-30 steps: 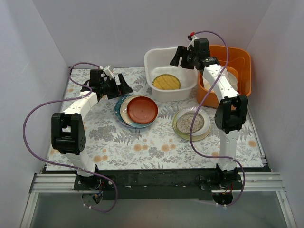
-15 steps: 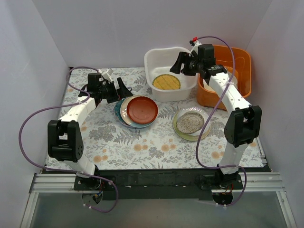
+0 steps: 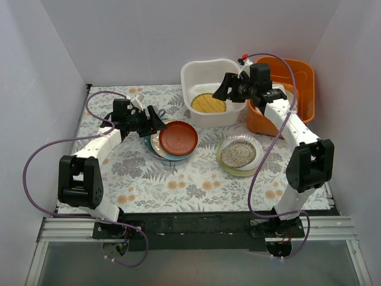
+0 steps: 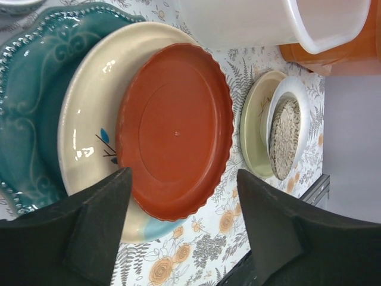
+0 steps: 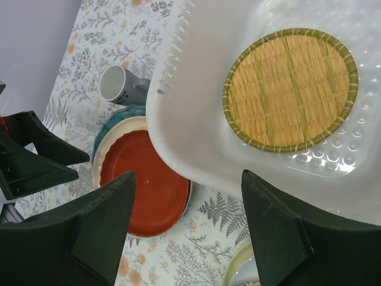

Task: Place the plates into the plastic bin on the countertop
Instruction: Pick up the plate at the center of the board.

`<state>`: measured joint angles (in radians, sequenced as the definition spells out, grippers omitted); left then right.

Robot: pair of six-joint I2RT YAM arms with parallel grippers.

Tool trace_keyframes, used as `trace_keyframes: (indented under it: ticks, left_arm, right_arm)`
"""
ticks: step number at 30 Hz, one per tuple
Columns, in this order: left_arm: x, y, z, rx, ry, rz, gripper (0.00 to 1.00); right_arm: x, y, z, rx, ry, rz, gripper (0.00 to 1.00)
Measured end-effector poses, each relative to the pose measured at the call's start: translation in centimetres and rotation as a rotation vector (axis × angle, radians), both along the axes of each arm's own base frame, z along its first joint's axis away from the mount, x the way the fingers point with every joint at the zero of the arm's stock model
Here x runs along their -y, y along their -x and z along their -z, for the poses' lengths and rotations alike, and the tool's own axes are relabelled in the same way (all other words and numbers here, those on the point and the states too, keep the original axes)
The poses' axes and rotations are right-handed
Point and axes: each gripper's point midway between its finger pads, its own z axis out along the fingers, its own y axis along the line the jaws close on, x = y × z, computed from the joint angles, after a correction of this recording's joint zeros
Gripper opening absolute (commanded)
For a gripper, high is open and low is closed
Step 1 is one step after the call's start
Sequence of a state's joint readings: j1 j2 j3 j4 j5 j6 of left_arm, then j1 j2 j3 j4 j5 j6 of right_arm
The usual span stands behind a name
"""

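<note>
Left tool [image 4: 181,176]: fingers wide apart, nothing held, at the left edge of the plate stack, centre-left on the desk [image 3: 178,185]. Contact with the stack is unclear. Stack: red plate [image 4: 175,131] on top, cream plate [image 4: 83,119] under it, teal plate [image 4: 30,113] lower. Bin [image 3: 196,74], upper centre, holds the yellow plate [image 3: 209,103] flat on its floor. Right tool [image 5: 187,179]: fingers spread, empty, over the bin's right half. Speckled plate [image 3: 239,154] sits atop other plates, right of centre.
</note>
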<state>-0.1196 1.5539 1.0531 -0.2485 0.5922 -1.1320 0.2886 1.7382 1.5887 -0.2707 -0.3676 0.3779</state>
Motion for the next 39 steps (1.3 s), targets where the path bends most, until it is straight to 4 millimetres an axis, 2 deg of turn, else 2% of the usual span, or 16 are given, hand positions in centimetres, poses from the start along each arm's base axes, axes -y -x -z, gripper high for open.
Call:
trace_keyframes:
  ticks: [2, 4, 15, 21, 28, 31, 39]
  left_arm:
    - [0.4, 0.2, 0.1, -0.006, -0.002, 0.007, 0.58]
    - [0.8, 0.4, 0.2, -0.01, -0.005, 0.013, 0.56]
    - [1.1, 0.5, 2.2, -0.027, -0.115, -0.041, 0.56]
    - [0.1, 0.0, 2.8, -0.027, -0.165, -0.093, 0.61]
    - [-0.4, -0.1, 3.3, -0.033, -0.189, -0.117, 0.61]
    - [-0.3, -0.1, 4.0, -0.049, -0.194, -0.115, 0.58]
    - [0.3, 0.3, 6.1, -0.099, -0.226, -0.104, 0.43]
  right_arm:
    - [0.0, 0.2, 0.5, -0.01, 0.0, -0.002, 0.79]
    - [0.0, 0.4, 0.6, -0.017, -0.001, -0.004, 0.79]
    - [0.1, 1.2, -0.5, 0.006, -0.015, -0.01, 0.78]
    - [0.0, 1.4, -0.5, 0.004, -0.018, -0.017, 0.78]
    - [-0.1, 1.4, -0.6, 0.003, -0.022, -0.024, 0.78]
    - [-0.1, 1.5, -0.5, 0.003, -0.022, -0.026, 0.77]
    - [-0.2, 1.6, 0.0, -0.009, -0.021, -0.03, 0.78]
